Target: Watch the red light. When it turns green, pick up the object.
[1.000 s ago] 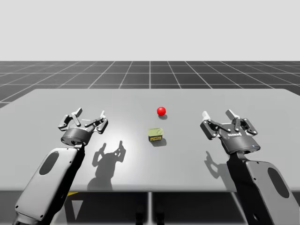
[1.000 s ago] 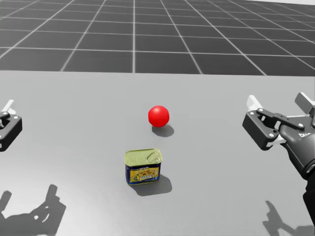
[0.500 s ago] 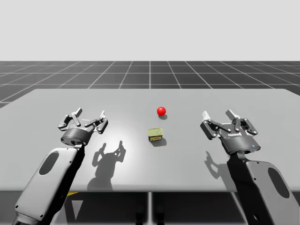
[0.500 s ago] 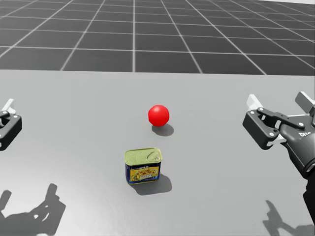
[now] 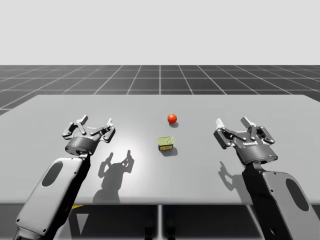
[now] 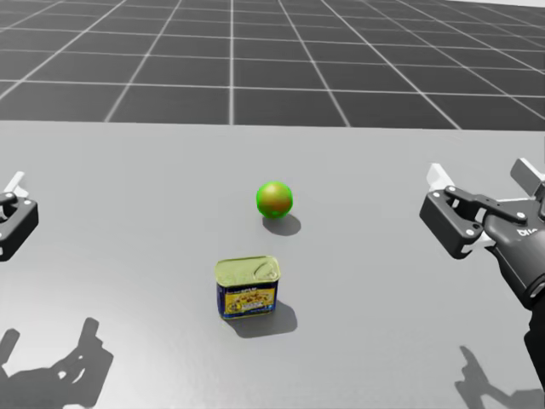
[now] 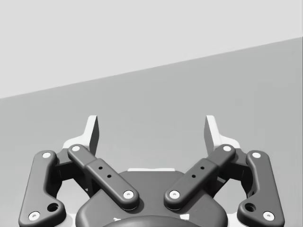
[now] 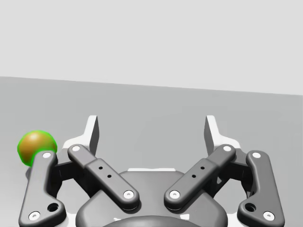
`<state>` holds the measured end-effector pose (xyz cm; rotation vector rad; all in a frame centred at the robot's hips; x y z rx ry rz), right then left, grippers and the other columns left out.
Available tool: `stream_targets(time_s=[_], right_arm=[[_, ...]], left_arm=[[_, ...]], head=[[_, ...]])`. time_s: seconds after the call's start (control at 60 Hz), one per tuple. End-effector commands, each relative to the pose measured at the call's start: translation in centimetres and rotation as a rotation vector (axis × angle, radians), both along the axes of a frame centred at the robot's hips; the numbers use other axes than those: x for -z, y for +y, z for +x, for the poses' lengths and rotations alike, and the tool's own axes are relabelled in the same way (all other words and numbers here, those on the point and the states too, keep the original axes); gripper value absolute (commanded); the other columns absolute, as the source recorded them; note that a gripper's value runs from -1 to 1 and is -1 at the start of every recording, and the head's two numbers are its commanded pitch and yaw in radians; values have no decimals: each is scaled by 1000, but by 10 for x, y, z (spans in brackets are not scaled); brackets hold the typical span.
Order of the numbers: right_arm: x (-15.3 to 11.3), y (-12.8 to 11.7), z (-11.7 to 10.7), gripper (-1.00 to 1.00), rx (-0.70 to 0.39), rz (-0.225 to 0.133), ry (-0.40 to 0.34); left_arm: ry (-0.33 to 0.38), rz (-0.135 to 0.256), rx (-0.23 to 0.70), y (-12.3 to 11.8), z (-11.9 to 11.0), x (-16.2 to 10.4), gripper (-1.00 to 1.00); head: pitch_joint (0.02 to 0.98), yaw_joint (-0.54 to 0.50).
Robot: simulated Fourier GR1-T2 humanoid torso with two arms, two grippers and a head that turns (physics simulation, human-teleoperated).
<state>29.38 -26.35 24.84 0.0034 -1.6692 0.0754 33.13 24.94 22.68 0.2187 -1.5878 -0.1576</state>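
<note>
Only the light (image 6: 274, 198) has changed since half a second ago: red is turning green. The left gripper (image 5: 95, 125) and right gripper (image 5: 231, 123) hang open and empty, well apart from the rectangular can (image 6: 248, 290) near the light. Reaching should probably wait for full green.

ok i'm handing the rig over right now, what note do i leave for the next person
Left gripper: jaws open, empty, above the table at its left.
Right gripper: jaws open, empty, at its right.
Light: ball, green around an orange middle, not fully green.
Can: rectangular, yellow lid, blue label, upright on the table just in front of the light, between the grippers, untouched.
Done: nothing picked up.
Left: confirm the light is green, then close on the can and lift.
</note>
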Motion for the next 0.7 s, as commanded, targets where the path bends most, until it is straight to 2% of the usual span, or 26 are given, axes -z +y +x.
stream_targets(time_s=[0.017,0.467,0.567,0.633,0.7], right_arm=[[0,0,0,-1000,-1,0,0],[0,2,0,-1000,-4,-4,2],[1,3,0,-1000,-11,12,14],[2,8,-3,-1000,-19,39,28],[3,16,-9,-1000,-32,50,36]], left_arm=[[4,2,3,0,0,1,-1000],[7,6,7,-1,1,0,-1000],[8,5,8,-1,0,0,-1000],[9,4,9,-2,0,0,-1000],[10,3,9,-2,0,0,-1000]], head=[[639,-102],[789,-56],[801,-55],[805,-51],[804,-48]])
